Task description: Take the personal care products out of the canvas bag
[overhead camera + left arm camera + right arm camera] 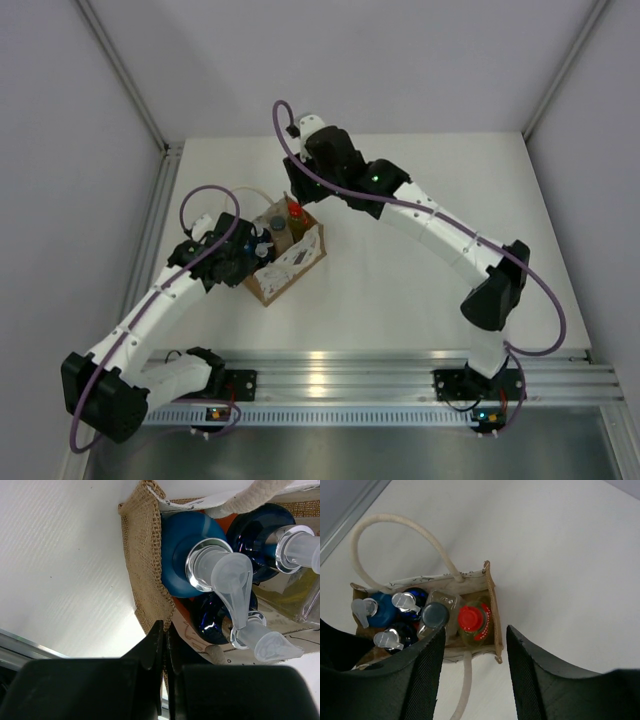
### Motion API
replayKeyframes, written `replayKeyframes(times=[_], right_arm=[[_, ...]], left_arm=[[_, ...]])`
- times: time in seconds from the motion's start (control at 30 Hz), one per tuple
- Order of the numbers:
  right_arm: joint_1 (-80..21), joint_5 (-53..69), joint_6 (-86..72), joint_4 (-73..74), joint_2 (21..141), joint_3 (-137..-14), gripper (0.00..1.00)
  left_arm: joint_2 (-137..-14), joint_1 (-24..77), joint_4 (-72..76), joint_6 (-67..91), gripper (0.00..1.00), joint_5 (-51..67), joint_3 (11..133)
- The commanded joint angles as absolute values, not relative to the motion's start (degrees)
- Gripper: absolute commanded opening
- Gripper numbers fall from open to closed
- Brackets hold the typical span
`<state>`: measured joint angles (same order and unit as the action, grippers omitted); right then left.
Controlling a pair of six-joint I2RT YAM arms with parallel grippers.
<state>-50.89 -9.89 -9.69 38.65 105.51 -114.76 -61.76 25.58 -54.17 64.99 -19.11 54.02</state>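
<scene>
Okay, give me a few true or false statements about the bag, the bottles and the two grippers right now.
1. The red-capped bottle is inside the canvas bag. True.
2. The right gripper is shut on a bottle. False: it is open above the bag and holds nothing.
3. The left gripper is shut on the bag's burlap edge. True.
4. The bag lies on its side. False: it stands upright with its opening facing up.
5. The three pump bottles sit at the opposite end of the bag from the red-capped bottle. True.
</scene>
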Motion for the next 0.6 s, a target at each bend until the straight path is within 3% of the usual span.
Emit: replayKeyframes(times=[0.0,0.2,0.57], right_arm=[[-51.1,-7.3,-10.7,37.4,107.5,-115.5,0.51],[-51.6,-7.5,-10.0,38.9,112.2,-117.2,0.58],[-51.9,-8.1,-9.3,38.9,116.3,-117.6,0.53]], left_arm=[[-61.8,25.5,-55.5,64.8,0.00,-17.4,52.0],[-61.6,25.5,-55.5,64.8,0.00,-17.1,51.9],[-61.5,25.5,-55.5,64.9,0.00,-17.0,51.7]])
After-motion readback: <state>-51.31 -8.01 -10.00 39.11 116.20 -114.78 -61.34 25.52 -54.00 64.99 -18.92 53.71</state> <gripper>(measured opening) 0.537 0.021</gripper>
